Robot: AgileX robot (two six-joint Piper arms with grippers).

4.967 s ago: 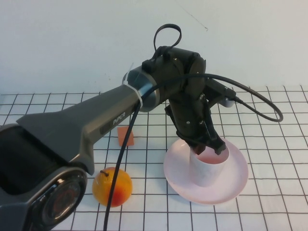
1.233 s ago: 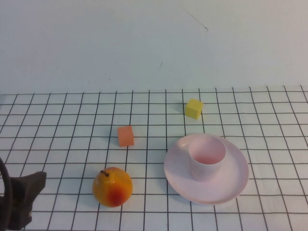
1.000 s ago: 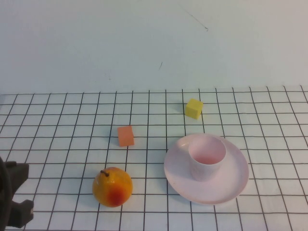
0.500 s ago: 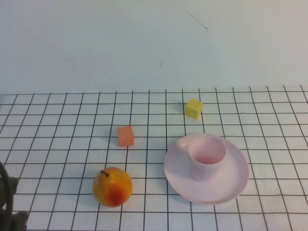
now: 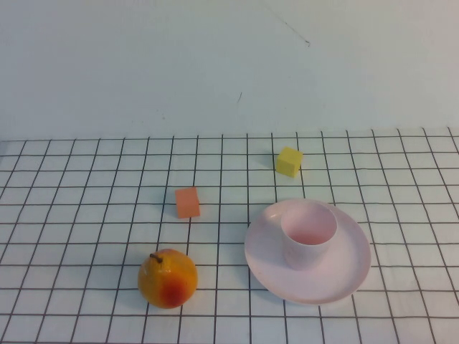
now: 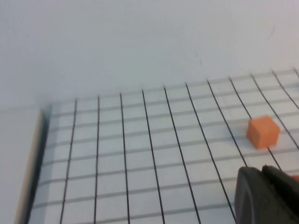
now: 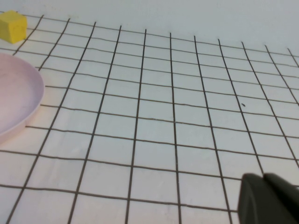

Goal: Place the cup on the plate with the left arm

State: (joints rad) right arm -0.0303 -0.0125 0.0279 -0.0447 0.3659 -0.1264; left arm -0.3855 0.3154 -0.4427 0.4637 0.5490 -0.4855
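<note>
The pale pink cup (image 5: 308,235) stands upright on the pale pink plate (image 5: 344,276) at the right front of the gridded table. Part of the plate's rim also shows in the right wrist view (image 7: 18,100). Neither arm shows in the high view. My left gripper (image 6: 261,173) is shut and empty, high over the table's left part, with the orange cube (image 6: 263,132) beyond it. My right gripper (image 7: 262,179) is shut and empty over the table to the right of the plate.
An orange-yellow fruit (image 5: 167,278) sits at the front left. An orange cube (image 5: 187,202) lies mid-table and a yellow cube (image 5: 289,161) lies behind the plate; the yellow cube also shows in the right wrist view (image 7: 12,26). A white wall runs along the back.
The left arm let go of the cup on the plate and drew back to the front left, leaving the high view. The cup and plate have not moved.
</note>
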